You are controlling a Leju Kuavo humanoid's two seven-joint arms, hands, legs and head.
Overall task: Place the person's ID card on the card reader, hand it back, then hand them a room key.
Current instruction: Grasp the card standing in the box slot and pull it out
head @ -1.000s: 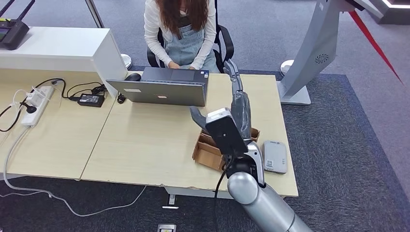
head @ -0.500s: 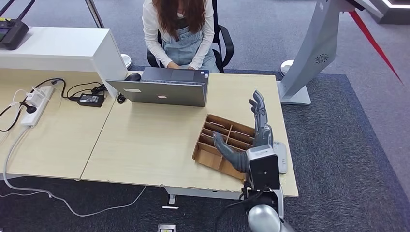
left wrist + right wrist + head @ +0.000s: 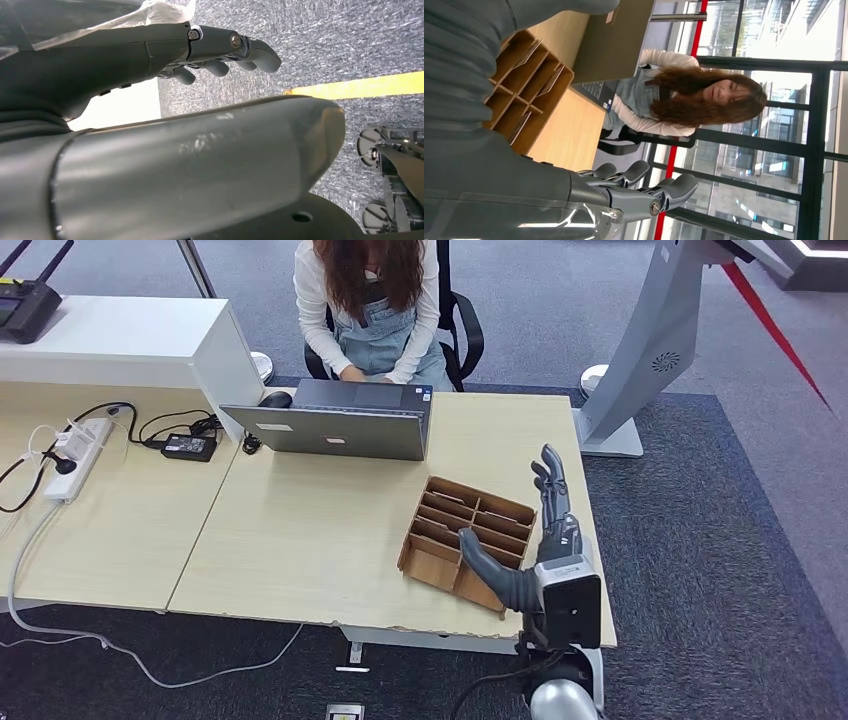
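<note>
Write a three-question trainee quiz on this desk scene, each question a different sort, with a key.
1. True or false: the right hand is holding a card.
2. Multiple choice: what lies on the desk nearest the right hand? A) the laptop B) the cardboard divider box C) the power strip
3. Fill in: the person sits behind the ____, hands at the desk's edge.

Key: 1 false, the fingers are spread and hold nothing. 2 B. 3 laptop.
</note>
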